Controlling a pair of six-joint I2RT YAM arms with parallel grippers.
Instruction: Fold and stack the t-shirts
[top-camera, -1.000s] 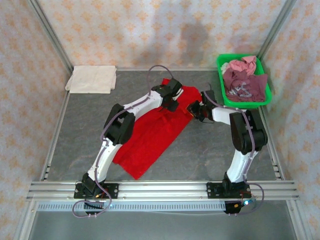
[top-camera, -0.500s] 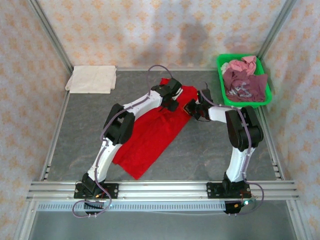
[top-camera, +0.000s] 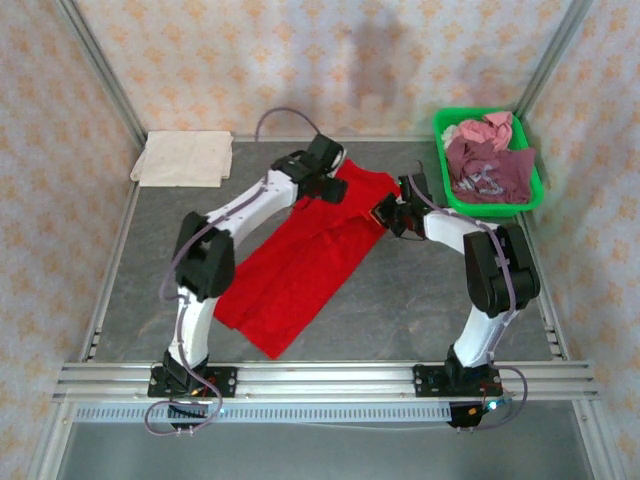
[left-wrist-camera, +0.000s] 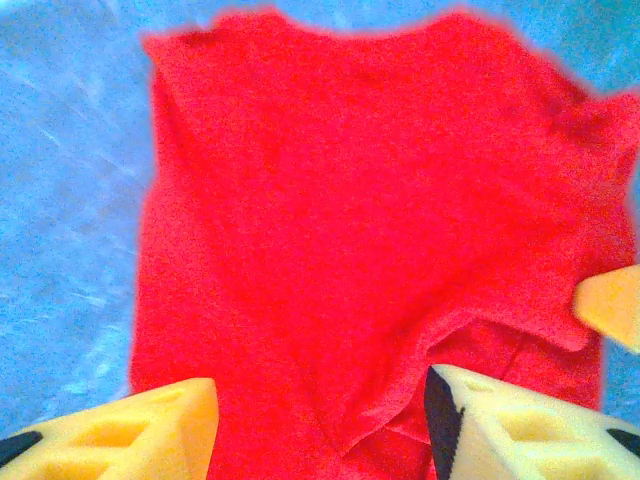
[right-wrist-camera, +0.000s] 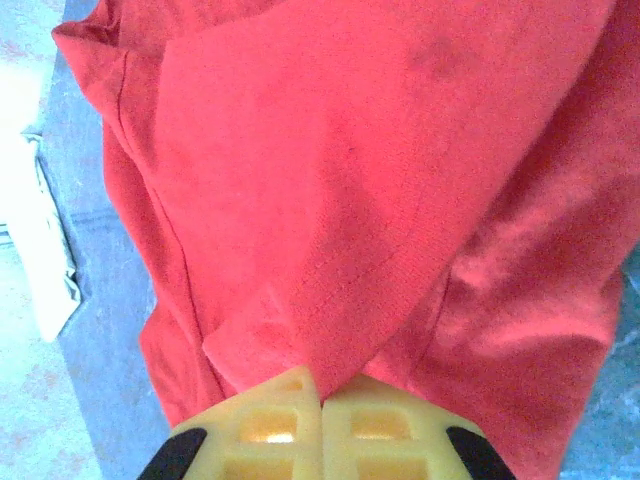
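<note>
The red t-shirt lies spread diagonally across the middle of the grey desk, its far end between the two arms. The right end effector has its fingers pressed together, pinching a fold of cloth at the shirt's far right edge, while the left end effector is spread wide above the shirt's far left part, apparently not touching it. A folded cream-white t-shirt sits at the far left corner, and a maroon t-shirt and a pink t-shirt are heaped in the green basket at the far right.

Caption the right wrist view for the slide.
Right pincer shut on a fold of the red t-shirt.
</note>
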